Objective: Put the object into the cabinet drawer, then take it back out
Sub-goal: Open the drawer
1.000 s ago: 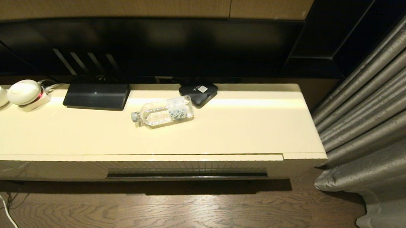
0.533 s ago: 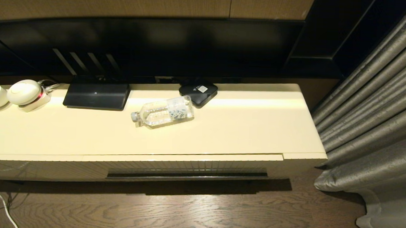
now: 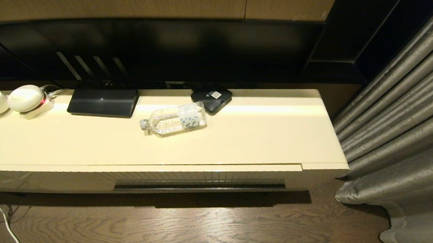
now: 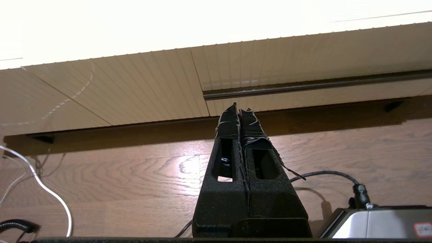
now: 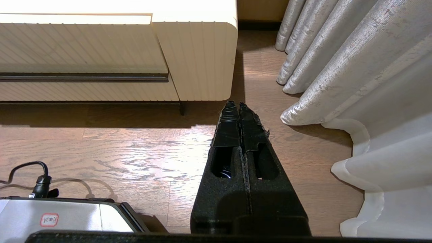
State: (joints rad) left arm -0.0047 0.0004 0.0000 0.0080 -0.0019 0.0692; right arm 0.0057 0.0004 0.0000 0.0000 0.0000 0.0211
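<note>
The left end effector point(image 4: 239, 108) hangs low over the wooden floor point(image 4: 135, 175), its two black fingers point(image 4: 229, 123) pressed together and holding nothing. It points at the ribbed cream front of the cabinet point(image 4: 141, 91), just below the near end of the drawer's dark slot handle point(image 4: 303, 86). A white cable point(image 4: 50, 195) curls across the floor to one side.

The right end effector point(image 5: 239, 104) is parked the same way, closed and empty, aimed at the floor point(image 5: 135, 152) beside the cabinet's rounded end point(image 5: 199, 57). The grey curtain point(image 5: 337, 67) falls in folds next to it.

Neither arm shows in the head view. There the drawer point(image 3: 199, 175) is shut, its ribbed front flush with the cabinet. The bottle point(image 3: 174, 119) lies on its side on the worktop point(image 3: 267, 138), cap toward the robot's left. Its base end is just beside a black square box point(image 3: 212, 97), though whether they touch cannot be told. A flat black device point(image 3: 103, 101) sits further left, and two round white gadgets point(image 3: 23, 100) are at the far left edge. A dark screen point(image 3: 168, 50) stands behind them all.
</note>
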